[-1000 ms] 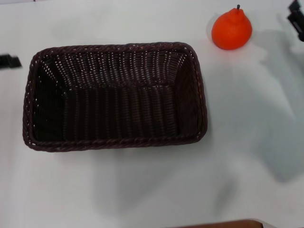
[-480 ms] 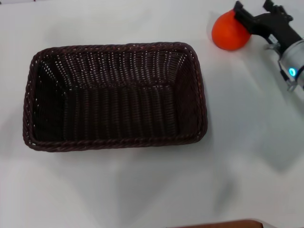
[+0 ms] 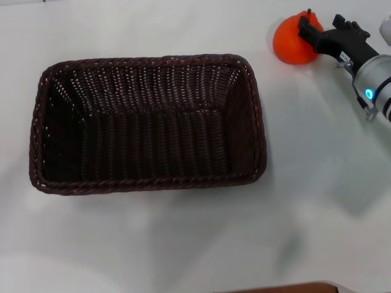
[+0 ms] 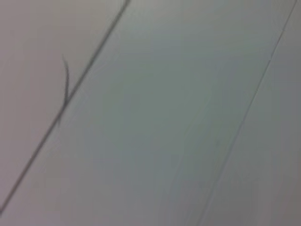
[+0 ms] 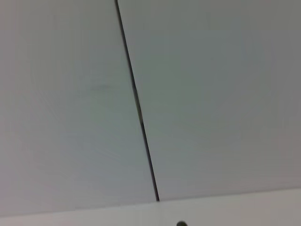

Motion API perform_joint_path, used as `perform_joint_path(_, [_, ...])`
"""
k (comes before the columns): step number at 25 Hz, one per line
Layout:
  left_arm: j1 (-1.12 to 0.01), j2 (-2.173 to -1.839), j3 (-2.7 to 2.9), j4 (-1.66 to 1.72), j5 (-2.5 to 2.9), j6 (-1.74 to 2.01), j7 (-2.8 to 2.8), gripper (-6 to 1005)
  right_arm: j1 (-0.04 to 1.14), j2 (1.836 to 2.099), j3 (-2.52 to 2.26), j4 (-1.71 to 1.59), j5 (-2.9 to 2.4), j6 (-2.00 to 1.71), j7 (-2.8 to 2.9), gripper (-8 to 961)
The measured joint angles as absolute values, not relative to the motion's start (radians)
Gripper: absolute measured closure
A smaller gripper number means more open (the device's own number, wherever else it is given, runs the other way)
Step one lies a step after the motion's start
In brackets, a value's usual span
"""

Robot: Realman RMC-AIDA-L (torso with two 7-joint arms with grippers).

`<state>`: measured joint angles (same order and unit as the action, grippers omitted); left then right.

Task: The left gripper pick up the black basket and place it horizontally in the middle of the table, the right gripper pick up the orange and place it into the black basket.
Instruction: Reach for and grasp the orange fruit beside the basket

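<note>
The black basket (image 3: 146, 125) lies lengthwise across the white table (image 3: 183, 244), left of centre, upright and empty. The orange (image 3: 290, 41) sits on the table at the far right, beyond the basket's right end. My right gripper (image 3: 321, 25) reaches in from the right edge with its black fingers spread open. One finger (image 3: 310, 33) overlaps the orange's right side; the other stands apart to the right. The silver wrist with the blue light (image 3: 369, 94) is behind them. My left gripper is out of view. Both wrist views show only a pale surface with thin dark lines.
A brown edge (image 3: 287, 287) shows at the bottom of the head view. Open white table lies in front of the basket and between the basket and the right arm.
My right gripper came in from the right edge to the orange, then shifted slightly nearer, so the stem shows again. The left gripper has left the left edge of view.
</note>
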<state>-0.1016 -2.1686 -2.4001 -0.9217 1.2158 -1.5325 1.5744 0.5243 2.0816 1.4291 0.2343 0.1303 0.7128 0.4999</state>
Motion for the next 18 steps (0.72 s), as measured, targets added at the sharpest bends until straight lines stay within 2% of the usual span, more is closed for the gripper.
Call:
perform_joint_path(2, [-0.104,-2.167,-2.401,-0.866,1.165,-1.548,1.632,207,0.534,2.082,1.426,0.236,0.129,0.686,0.500,69])
perform_joint_path(13, [-0.106,-2.165,-2.400,-0.810,1.139,-1.579,1.659,213,0.562,2.085,1.426,0.236,0.127,0.662,0.494,292])
perform_joint_path(16, [-0.106,-2.164,-2.401,-0.800,1.139,-1.585,1.660,213,0.562,2.085,1.426,0.236,0.127,0.663,0.494,537])
perform_joint_path(18, [-0.106,-2.164,-2.402,-0.797,1.139,-1.586,1.660,213,0.559,2.085,1.427,0.236,0.127,0.667,0.494,630])
